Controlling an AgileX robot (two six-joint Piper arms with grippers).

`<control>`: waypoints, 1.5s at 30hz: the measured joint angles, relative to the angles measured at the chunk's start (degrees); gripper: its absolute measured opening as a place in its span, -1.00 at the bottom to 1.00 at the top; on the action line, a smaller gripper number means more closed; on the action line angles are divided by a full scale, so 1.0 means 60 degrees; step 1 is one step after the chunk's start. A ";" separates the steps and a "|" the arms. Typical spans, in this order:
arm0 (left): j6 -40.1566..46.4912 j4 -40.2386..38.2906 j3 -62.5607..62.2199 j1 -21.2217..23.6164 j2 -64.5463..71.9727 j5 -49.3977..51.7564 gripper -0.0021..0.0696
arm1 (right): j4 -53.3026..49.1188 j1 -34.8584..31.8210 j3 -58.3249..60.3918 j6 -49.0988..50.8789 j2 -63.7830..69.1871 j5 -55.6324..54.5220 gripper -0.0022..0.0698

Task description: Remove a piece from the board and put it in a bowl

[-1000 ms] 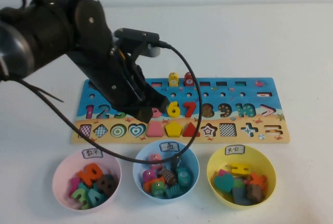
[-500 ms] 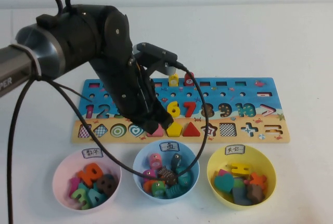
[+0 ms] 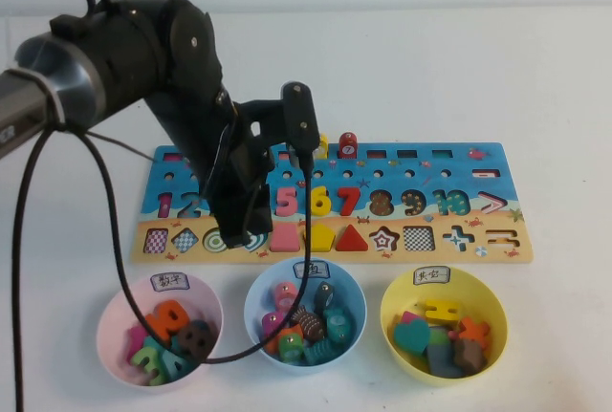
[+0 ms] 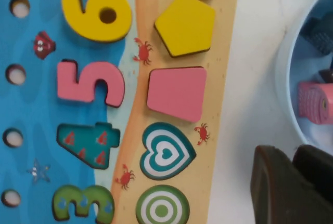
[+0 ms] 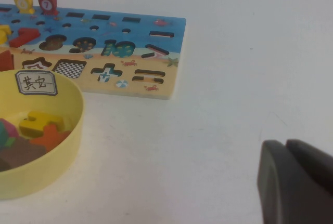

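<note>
The pink piece (image 3: 285, 237) lies in its cut-out on the tan strip of the board (image 3: 478, 183), between the heart and the yellow pentagon. It also shows in the left wrist view (image 4: 177, 93). My left gripper (image 3: 241, 240) hangs over the board's front edge just left of the piece. In the left wrist view it (image 4: 291, 154) is shut and empty, over bare table by the blue bowl. The yellow bowl (image 3: 392, 302) with its white label stands front right and also shows in the right wrist view (image 5: 73, 130). My right gripper (image 5: 285, 148) is shut and empty, above bare table to the right of the board.
A pink bowl (image 3: 110, 316) and a light blue bowl (image 3: 256, 297) stand in front of the board, each holding several pieces. The left arm's black cable (image 3: 304, 240) loops down over the blue bowl. Two small pegs (image 3: 347, 144) stand at the board's far edge.
My left arm has swung. Its gripper has turned off the pink piece toward the heart, so the piece now shows uncovered in its slot.
</note>
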 joint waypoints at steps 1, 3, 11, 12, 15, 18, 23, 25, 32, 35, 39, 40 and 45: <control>0.0173 -0.0015 -0.0198 0.0036 0.0130 0.0203 -0.79 | 0.0000 0.0000 0.0000 0.0000 0.0000 0.0000 -0.99; 0.0364 -0.0062 -0.0724 0.0103 0.0412 0.0561 -0.79 | 0.0000 0.0000 0.0000 0.0000 0.0000 0.0000 -0.99; 0.0845 -0.0244 -0.2192 0.0148 0.1490 0.0834 -0.79 | 0.0000 0.0000 0.0000 0.0000 0.0000 0.0000 -0.99; 0.0892 -0.0244 -0.2212 0.0148 0.1554 0.0840 -0.79 | 0.0000 0.0000 0.0000 0.0000 0.0000 0.0000 -0.99; 0.0974 -0.0244 -0.2218 0.0148 0.1704 0.0857 -0.73 | 0.0000 0.0000 0.0000 0.0000 0.0000 0.0000 -0.99; 0.1015 -0.0244 -0.2233 0.0148 0.1769 0.0857 -0.59 | 0.0017 0.0000 0.0000 0.0000 0.0000 0.0000 -0.99; 0.1077 0.0078 -0.2233 0.0148 0.1828 0.0857 0.16 | 0.0017 0.0000 0.0000 0.0000 0.0000 0.0000 -0.99; 0.1260 0.0176 -0.2233 0.0148 0.1828 0.0857 0.26 | 0.0017 0.0000 0.0000 0.0000 0.0000 0.0000 -0.99; 0.1788 0.0235 -0.2233 0.0111 0.2026 0.0857 0.31 | 0.0017 0.0000 0.0000 0.0000 0.0000 0.0000 -0.99; 0.1836 0.0235 -0.2233 0.0098 0.2207 0.0857 0.31 | 0.0017 0.0000 0.0000 0.0000 0.0000 0.0000 -0.99; 0.1889 0.0257 -0.2233 0.0007 0.2334 0.0857 0.31 | 0.0017 0.0000 0.0000 0.0000 0.0000 0.0000 -0.99; 0.1911 0.0275 -0.2233 -0.0011 0.2334 0.0857 0.31 | 0.0017 0.0000 0.0000 0.0000 0.0000 0.0000 -0.99; 0.1911 0.0293 -0.2238 -0.0160 0.2485 0.0857 0.31 | 0.0017 0.0000 0.0000 0.0000 0.0000 0.0000 -0.99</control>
